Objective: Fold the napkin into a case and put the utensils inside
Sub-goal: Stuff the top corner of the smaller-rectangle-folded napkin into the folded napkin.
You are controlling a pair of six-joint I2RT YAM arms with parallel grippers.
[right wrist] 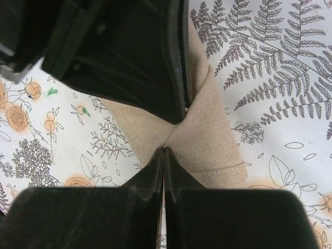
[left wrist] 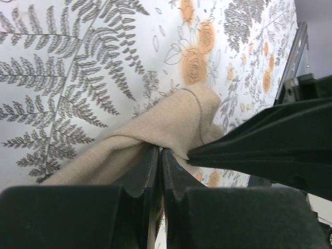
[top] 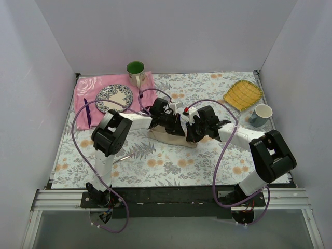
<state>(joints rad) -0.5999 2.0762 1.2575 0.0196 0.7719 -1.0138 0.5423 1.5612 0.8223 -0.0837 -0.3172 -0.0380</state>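
Bases of both arms sit at the near edge of the table (top: 171, 167), and the arms reach in to meet at its middle. The napkin (top: 174, 139) lies there, a bunched beige strip on the fern-and-flower cover, mostly hidden under the two wrists in the overhead view. The left fingers (left wrist: 153, 161) are pressed together on a raised fold of the cloth, which runs away from their tips. The right fingers (right wrist: 158, 166) are likewise pinched shut on the napkin just beside them, with cloth spreading to either side of their tips. Farther back on the left, a pink mat (top: 85, 88) carries a patterned plate (top: 114, 97), with a green cup (top: 136, 70) behind it. At the far right lie a yellow woven dish (top: 243, 95) and a pale cup (top: 261, 115).
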